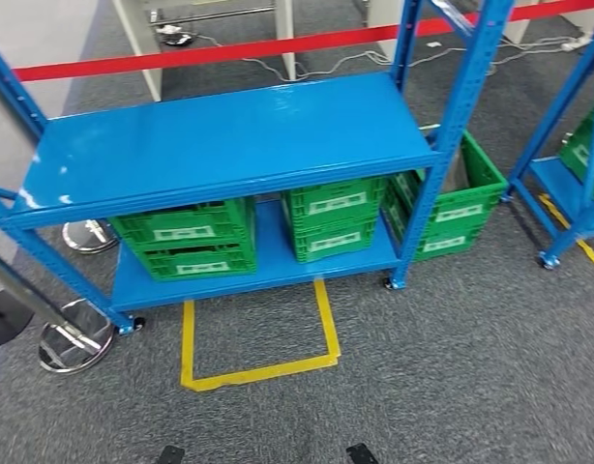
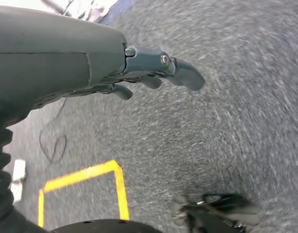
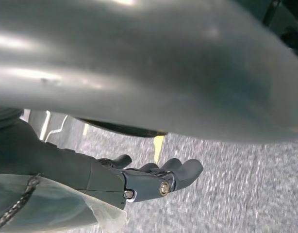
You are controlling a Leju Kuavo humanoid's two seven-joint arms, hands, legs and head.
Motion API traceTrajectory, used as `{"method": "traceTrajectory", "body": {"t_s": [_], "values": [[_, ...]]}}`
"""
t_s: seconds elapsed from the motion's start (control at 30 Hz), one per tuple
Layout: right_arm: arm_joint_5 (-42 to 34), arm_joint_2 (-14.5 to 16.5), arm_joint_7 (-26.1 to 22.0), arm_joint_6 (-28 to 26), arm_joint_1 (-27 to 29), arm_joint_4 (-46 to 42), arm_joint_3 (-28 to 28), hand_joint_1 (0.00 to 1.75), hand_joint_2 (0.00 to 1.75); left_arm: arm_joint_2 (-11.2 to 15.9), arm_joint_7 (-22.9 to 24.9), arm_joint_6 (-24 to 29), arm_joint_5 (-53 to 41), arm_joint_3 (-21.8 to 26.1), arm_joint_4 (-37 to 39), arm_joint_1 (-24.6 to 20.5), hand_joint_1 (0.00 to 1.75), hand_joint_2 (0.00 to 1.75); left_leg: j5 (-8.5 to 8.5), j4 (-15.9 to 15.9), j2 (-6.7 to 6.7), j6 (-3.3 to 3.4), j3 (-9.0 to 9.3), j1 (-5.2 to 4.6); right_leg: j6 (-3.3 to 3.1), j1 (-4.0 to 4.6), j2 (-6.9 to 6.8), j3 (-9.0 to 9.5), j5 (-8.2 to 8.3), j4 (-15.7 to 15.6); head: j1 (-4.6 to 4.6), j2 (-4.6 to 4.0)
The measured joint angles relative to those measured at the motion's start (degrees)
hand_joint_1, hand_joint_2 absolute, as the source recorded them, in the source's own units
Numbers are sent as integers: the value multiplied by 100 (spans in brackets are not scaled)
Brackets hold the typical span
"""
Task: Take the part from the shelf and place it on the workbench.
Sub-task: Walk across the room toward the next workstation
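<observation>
Both hands, left (image 2: 155, 73) and right (image 3: 155, 177), apparently hang empty, fingers apart.

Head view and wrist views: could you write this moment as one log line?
stage: facing blue shelf | green crates on lower level | left hand holds nothing, over carpet | right hand holds nothing | part: not picked
</observation>
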Motion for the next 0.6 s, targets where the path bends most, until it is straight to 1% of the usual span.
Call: {"method": "traceTrajectory", "body": {"t_s": [0.03,0.07,0.1,0.13,0.17,0.2,0.23,0.27,0.3,0.33,0.37,0.4,0.43,0.47,0.5,0.53,0.57,0.6], "values": [[0,-1,2,-1,4,0,0,0,0,3,-1,1,1,1,-1,-5,0,175,32,79,21,8,-29,0,-6,11,-88,9,-13,0,-1,0],[0,-1,2,-1,1,0,0,0,0,5,-2,1,1,1,-1,-5,0,175,162,-59,38,24,49,-2,-8,22,-162,24,-26,0,-1,0],[0,1,1,-1,-7,0,0,0,0,7,-1,1,1,1,-1,-2,0,175,369,-404,87,58,228,-12,-7,32,-230,49,-42,0,-1,0],[0,2,1,-1,-14,0,0,0,0,10,1,3,0,1,0,7,0,175,532,-794,213,102,430,-38,-1,44,-290,70,-60,-2,2,0],[0,4,1,-1,-17,0,0,0,0,13,2,5,-1,1,0,12,0,175,637,-1140,340,146,597,-75,14,61,-351,89,-81,0,-1,0],[0,5,1,-2,-21,0,0,0,0,16,3,8,-1,1,0,16,0,175,687,-1380,444,184,705,-109,35,76,-418,100,-98,0,2,0],[0,6,1,-2,-25,0,0,0,0,20,3,10,-1,1,1,23,0,175,671,-1472,494,206,734,-138,61,86,-484,102,-110,-3,3,0],[0,6,1,-2,-31,0,0,0,0,21,3,10,-1,1,1,32,0,175,669,-1504,450,219,722,-150,90,94,-553,113,-118,-9,4,0],[1,8,1,-2,-38,-3,1,0,0,19,3,10,-1,1,1,41,0,175,685,-1527,378,236,726,-131,122,94,-604,116,-134,-18,8,0],[2,9,-1,0,-45,-7,1,0,0,15,3,10,-1,1,2,50,0,175,703,-1561,309,257,743,-110,155,90,-547,113,-176,12,18,-1],[3,11,-3,1,-50,-11,2,0,44,10,3,11,-1,1,1,46,0,175,723,-1594,240,283,760,-85,186,83,-406,65,-266,137,34,-1],[4,12,-5,1,-49,-15,2,0,87,4,3,11,-1,1,1,34,0,175,740,-1623,168,307,779,-59,214,71,-214,-53,-409,389,53,-1],[4,11,-7,0,-46,-15,2,0,131,-1,3,11,-1,1,0,24,0,175,745,-1627,101,322,778,-52,231,56,-11,-228,-578,756,74,-1],[3,6,17,-18,-34,-15,2,0,175,-4,6,0,4,1,-1,17,0,175,746,-1626,32,332,772,-48,244,45,106,-437,-732,1156,84,0],[-5,-3,77,-63,-3,-15,4,0,175,-4,17,-30,34,-2,-4,18,0,175,746,-1625,-39,336,771,-47,257,37,154,-615,-810,1465,87,0],[-29,-19,170,-134,46,-14,15,0,175,-2,35,-80,86,-7,-20,21,0,175,745,-1623,-108,336,774,-45,267,31,170,-713,-777,1588,87,0],[-77,-41,278,-211,110,-11,35,0,175,4,57,-149,163,-18,-53,22,0,175,740,-1618,-171,329,783,-40,275,25,175,-701,-626,1480,87,0],[-151,-69,366,-270,188,-6,68,0,175,13,79,-222,257,-35,-103,22,0,131,729,-1608,-236,314,794,-32,281,16,180,-586,-390,1163,88,0]]}}
